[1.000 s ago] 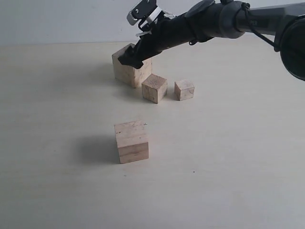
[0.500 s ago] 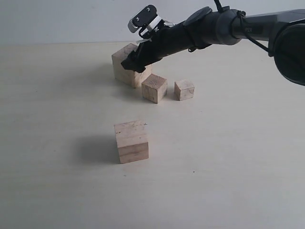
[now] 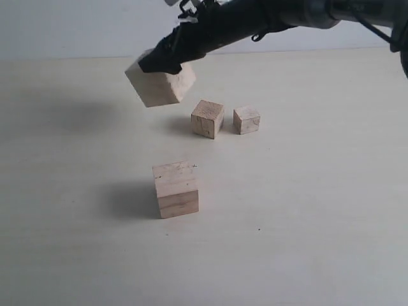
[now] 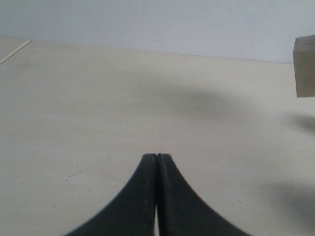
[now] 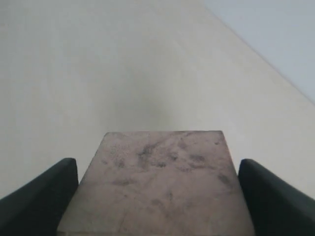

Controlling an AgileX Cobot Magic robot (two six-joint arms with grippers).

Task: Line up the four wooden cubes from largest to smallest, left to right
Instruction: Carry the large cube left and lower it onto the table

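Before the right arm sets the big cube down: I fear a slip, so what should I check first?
1. Largest cube between right gripper fingers: ok.
2. Cube off the table: ok.
3. Cube level: not ok, tilted.
4. Left gripper shut, empty: ok.
5. Row formed: not ok; front cube stands apart from third cube and smallest cube.
6. Grip firmness: cannot tell.

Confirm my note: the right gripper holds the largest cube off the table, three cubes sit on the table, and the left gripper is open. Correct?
No: the left gripper is shut on nothing, as the left wrist view shows. The rest holds: the right gripper holds the largest cube off the table, where three cubes sit.
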